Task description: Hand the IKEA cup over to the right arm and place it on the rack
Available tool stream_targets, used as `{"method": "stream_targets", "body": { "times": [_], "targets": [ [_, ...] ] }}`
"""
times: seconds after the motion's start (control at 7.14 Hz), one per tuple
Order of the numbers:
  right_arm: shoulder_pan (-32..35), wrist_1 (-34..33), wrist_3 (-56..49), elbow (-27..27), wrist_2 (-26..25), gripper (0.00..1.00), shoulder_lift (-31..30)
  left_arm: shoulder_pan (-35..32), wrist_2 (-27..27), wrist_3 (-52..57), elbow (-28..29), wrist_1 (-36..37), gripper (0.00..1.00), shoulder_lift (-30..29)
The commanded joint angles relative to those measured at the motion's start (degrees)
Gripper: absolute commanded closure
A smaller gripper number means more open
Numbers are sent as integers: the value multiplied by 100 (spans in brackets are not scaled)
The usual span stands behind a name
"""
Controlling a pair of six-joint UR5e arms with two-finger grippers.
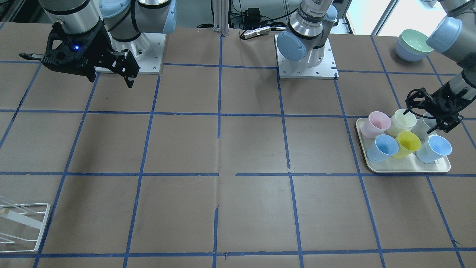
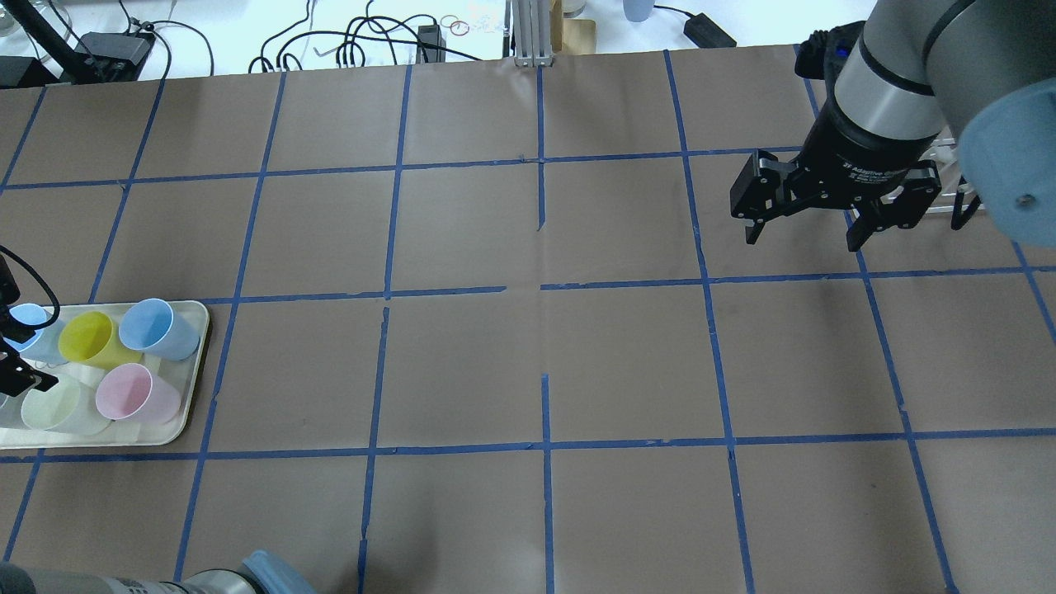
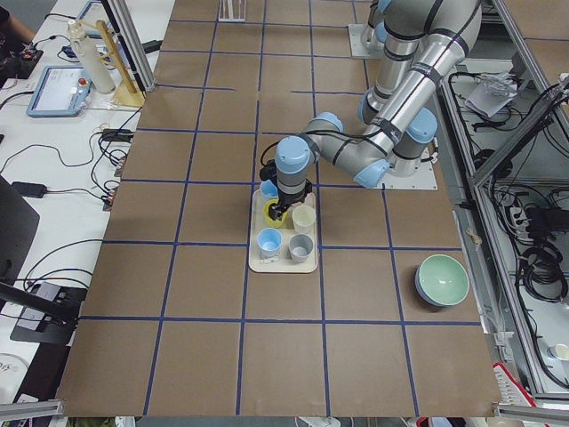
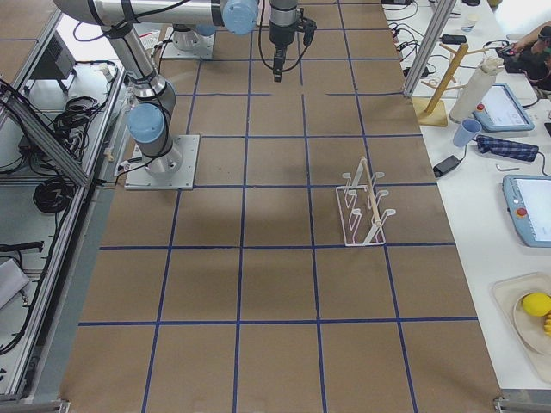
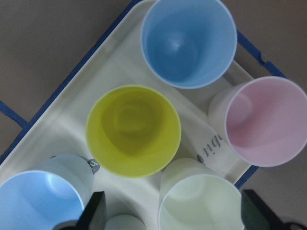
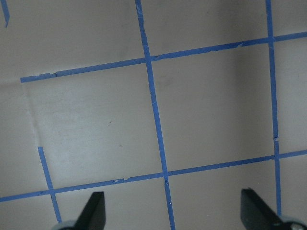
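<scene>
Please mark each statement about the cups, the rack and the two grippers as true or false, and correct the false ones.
1. The right gripper is open and holds nothing. True.
2. The rack holds no cup. True.
3. The IKEA cup lies on the bare table. False: it stands on the tray, beside the pink cup.
4. The left gripper is shut on the pink cup. False: it is open over the tray and holds nothing.
5. The yellow cup stands on the tray, mouth up. True.
</scene>
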Motion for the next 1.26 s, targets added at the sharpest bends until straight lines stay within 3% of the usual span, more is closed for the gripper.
{"method": "stream_targets", "body": {
  "times": [0.0,0.42,0.7,0.98,1.12],
  "targets": [
    [0,-50,4,-2,27,0,11,46,40,-71,-75,388,0,-274],
    [-9,-24,-14,-37,-8,0,-76,55,259,-125,-268,397,3,-319],
    [0,-33,30,-3,10,0,-112,55,260,-90,-269,397,28,-319],
    [-9,-59,48,-37,1,0,-121,55,268,-107,-251,397,75,-311],
    [-17,-68,22,-46,1,0,-121,55,269,-107,-225,389,82,-311]
  ]
}}
